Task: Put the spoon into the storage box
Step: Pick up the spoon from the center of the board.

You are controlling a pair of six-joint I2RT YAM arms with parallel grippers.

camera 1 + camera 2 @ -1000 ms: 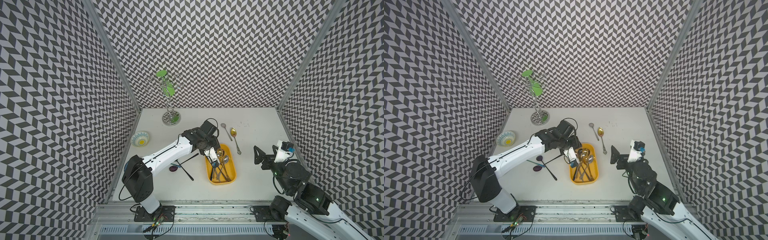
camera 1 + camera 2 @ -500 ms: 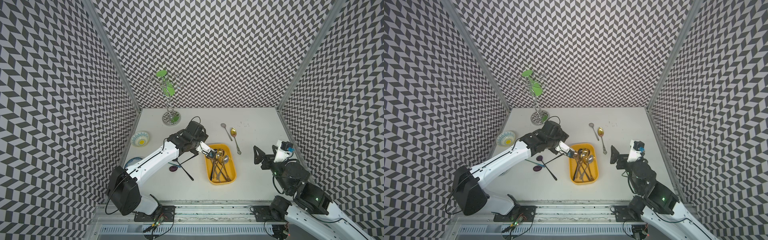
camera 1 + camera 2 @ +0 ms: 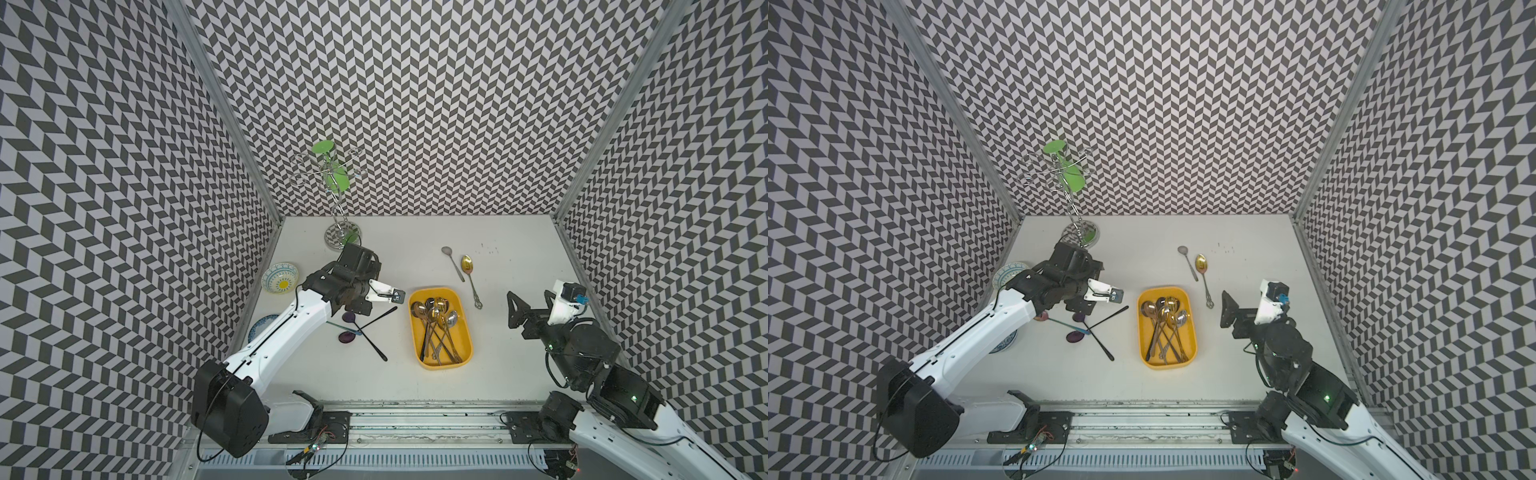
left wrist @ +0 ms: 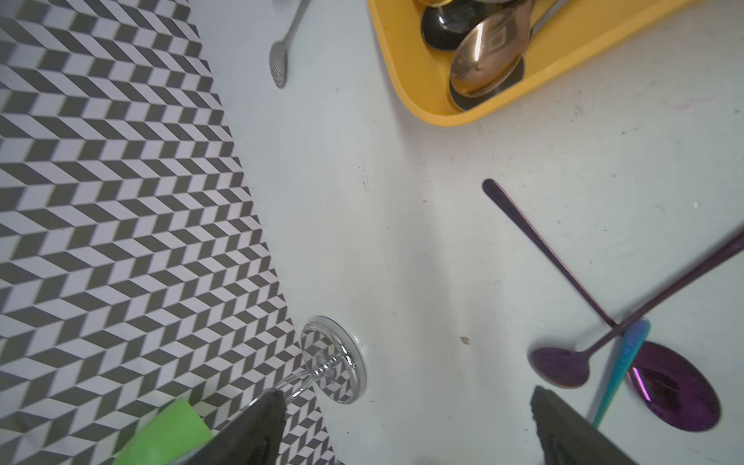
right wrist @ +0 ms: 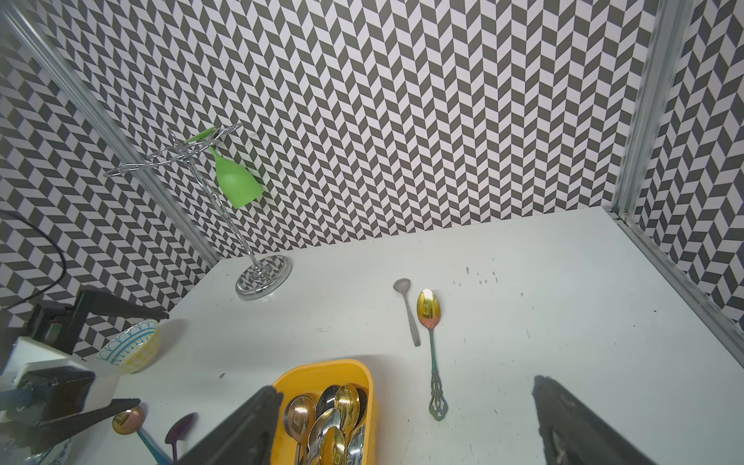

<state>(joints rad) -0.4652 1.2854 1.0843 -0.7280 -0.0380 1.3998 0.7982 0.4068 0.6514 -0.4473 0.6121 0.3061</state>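
We find the shallow yellow storage box (image 3: 441, 365) mid-tabletop (image 3: 519, 232), heaped with gold, copper and silver spoons (image 3: 436, 307). Left fingers (image 4: 257, 426) and right fingers (image 5: 571, 430) gape, empty. At its 9 o'clock, the left arm (image 3: 286, 328) partly hides purple spoons (image 3: 345, 337).

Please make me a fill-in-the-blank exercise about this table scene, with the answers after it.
1. The storage box is ___ in colour.
2. The glass hanging on the rack is ___.
3. The left tool is open and holds ___.
4. The gold spoon lies ___ the storage box.
Answers: yellow; green; nothing; outside.
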